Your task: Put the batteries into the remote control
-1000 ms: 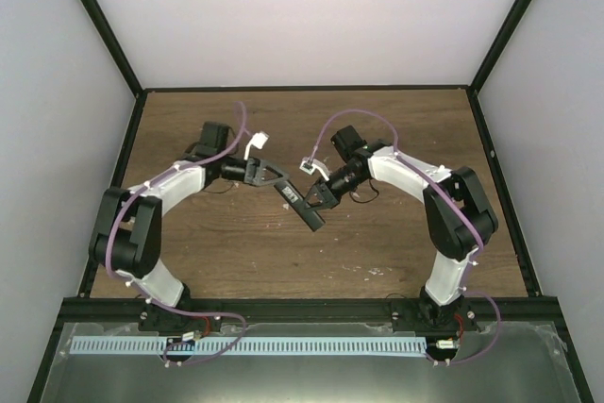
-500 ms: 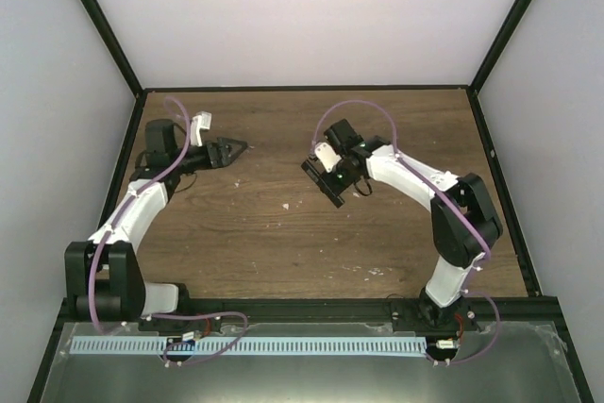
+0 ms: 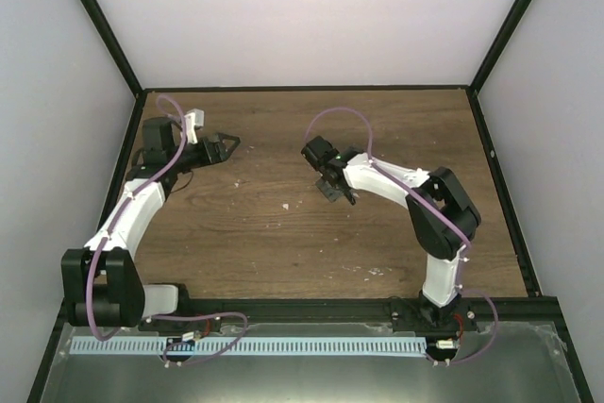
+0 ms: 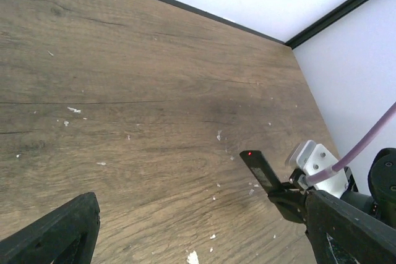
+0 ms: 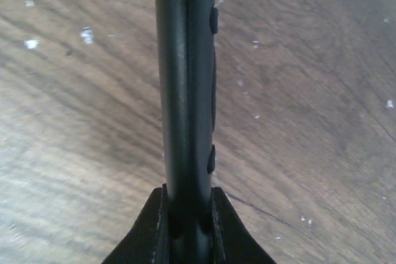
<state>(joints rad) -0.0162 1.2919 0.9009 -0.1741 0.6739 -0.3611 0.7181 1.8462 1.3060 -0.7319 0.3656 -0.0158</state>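
Spread wide and empty, the left gripper (image 3: 225,146) sits near the far-left part of the table (image 3: 283,233), well apart from the right gripper (image 3: 332,186). The right gripper's jaws seem shut on something dark that blurs into the fingers from above. The left wrist view makes that the remote control (image 4: 262,166), pinched by one end and lifted off the wood, a red light (image 4: 249,152) at its free tip. The right wrist view shows it edge-on, clamped between both pads, likely to be set down on the table. The batteries appear in no view, so whether they are loaded cannot be told.
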